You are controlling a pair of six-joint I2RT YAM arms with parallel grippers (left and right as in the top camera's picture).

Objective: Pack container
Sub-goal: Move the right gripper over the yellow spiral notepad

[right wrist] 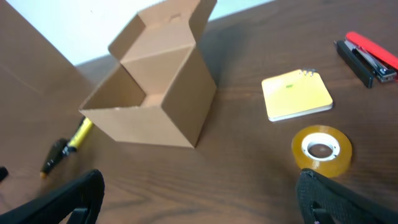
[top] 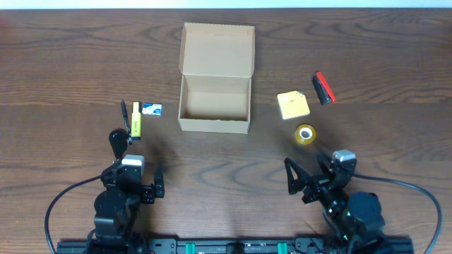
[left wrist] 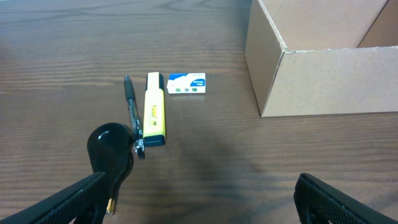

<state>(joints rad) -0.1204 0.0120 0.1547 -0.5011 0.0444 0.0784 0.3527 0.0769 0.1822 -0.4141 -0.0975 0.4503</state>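
The container, a tan cardboard box (top: 215, 121), stands open at the table's middle with its flap lid (top: 217, 48) raised behind; it also shows in the left wrist view (left wrist: 323, 81) and the right wrist view (right wrist: 149, 118). It looks empty. My left gripper (top: 137, 162) (left wrist: 199, 208) is open and empty, near the front left. My right gripper (top: 311, 173) (right wrist: 199, 202) is open and empty, near the front right. Neither touches the box.
Left of the box lie a yellow highlighter (top: 136, 120) (left wrist: 154, 115), a black pen (top: 125, 116) (left wrist: 131, 106), a white-and-blue eraser (top: 152, 109) (left wrist: 186, 84) and a black rounded object (top: 116, 139) (left wrist: 109, 146). To the right lie a yellow notepad (top: 293, 105) (right wrist: 296, 94), a tape roll (top: 305, 133) (right wrist: 321, 149) and a red-and-black stapler (top: 323, 87) (right wrist: 367, 57).
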